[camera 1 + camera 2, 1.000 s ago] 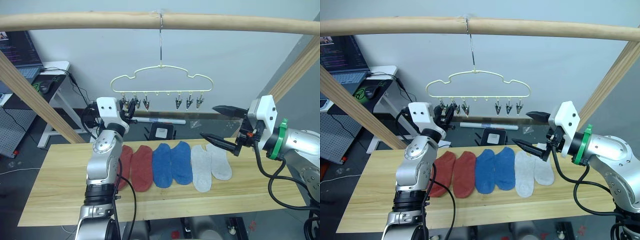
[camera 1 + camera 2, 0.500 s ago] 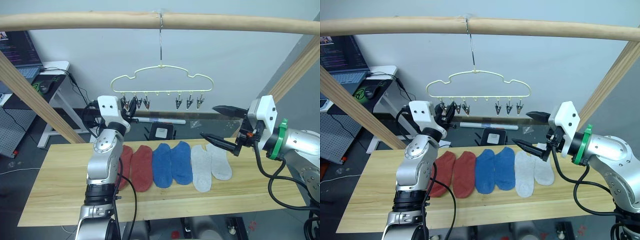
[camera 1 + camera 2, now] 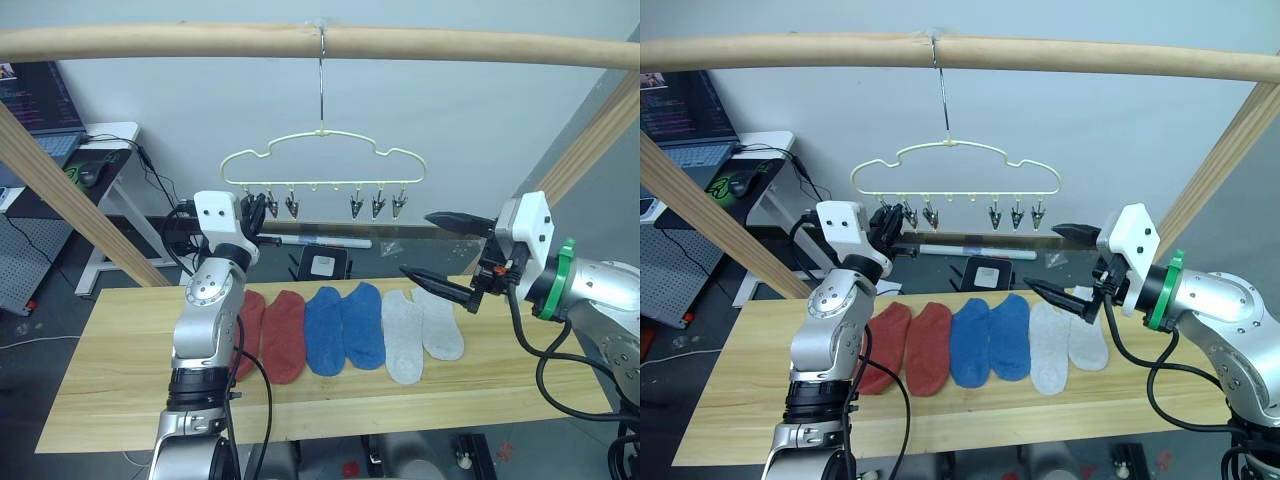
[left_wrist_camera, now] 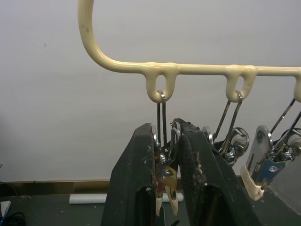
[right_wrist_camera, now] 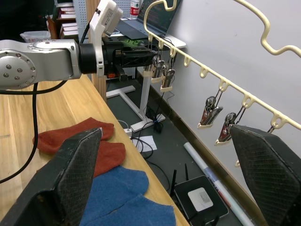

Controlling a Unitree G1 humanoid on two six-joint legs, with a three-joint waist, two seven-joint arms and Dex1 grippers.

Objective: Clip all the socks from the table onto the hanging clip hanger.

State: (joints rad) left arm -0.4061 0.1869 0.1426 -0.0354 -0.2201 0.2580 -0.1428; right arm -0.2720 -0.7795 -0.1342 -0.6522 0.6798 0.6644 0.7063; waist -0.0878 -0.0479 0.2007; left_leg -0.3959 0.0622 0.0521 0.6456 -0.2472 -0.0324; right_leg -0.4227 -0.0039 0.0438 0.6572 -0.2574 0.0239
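Hanger [image 3: 320,163]: we see its wavy yellow wire bar running left-right under the pole [image 3: 320,42].
Left gripper [image 4: 167,188]: pinched on the leftmost clip [image 4: 164,179].
Right gripper [image 3: 440,252]: spread wide above the grey pair.
Socks [image 3: 345,328]: six knit, toes toward us, mid-table [image 3: 120,370]; bare planks at both ends.

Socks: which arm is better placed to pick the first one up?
Likely the right: its open gripper hovers over the grey socks, while the left gripper is clamped on a hanger clip.
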